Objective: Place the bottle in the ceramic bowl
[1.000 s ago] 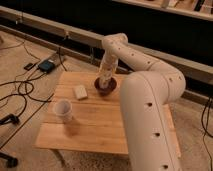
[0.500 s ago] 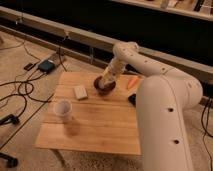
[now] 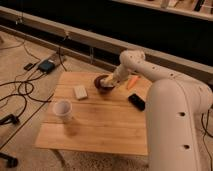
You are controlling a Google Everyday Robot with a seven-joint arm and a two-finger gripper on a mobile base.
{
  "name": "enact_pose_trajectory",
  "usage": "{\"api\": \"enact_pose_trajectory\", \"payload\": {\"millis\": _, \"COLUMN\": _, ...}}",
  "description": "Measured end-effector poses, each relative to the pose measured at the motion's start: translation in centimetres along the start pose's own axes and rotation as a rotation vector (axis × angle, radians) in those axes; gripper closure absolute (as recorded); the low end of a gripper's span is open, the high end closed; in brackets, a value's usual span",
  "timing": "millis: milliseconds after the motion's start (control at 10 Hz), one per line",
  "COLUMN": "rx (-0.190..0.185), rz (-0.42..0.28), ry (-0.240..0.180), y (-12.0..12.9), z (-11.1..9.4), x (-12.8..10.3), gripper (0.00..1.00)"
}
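Since the earlier frames the arm had swung from upright over the bowl [image 3: 104,83] to reaching in low from its right, though the white cup [image 3: 62,109] and the small pale block [image 3: 80,92] on the tabletop [image 3: 100,130] kept their places. The hand [image 3: 111,83] sat at the bowl's right rim; whether its fingers were apart or together I cannot tell, and the bottle was not visible, perhaps already inside. Just right lay an orange object [image 3: 132,82] and a dark flat object [image 3: 136,101], so open room lay upward.
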State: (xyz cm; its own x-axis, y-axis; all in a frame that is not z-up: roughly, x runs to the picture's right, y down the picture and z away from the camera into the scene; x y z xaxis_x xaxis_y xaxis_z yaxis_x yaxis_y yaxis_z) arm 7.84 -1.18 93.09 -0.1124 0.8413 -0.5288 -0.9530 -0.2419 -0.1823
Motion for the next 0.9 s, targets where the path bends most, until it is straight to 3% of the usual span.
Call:
{"api": "enact_pose_trajectory", "payload": {"millis": 500, "rx": -0.016, "rz": -0.073, "ry": 0.011, "y": 2.1, "z": -1.7, "x": 0.9, "gripper": 0.26}}
{"api": "enact_pose_trajectory", "payload": {"millis": 600, "rx": -0.021, "rz": -0.088, "ry": 0.01, "y": 2.7, "z": -2.0, "x": 1.0, "gripper": 0.22}}
{"api": "enact_pose_trajectory", "payload": {"millis": 900, "rx": -0.034, "rz": -0.123, "ry": 0.016, "y": 4.1, "z": -1.9, "x": 1.4, "gripper": 0.2}}
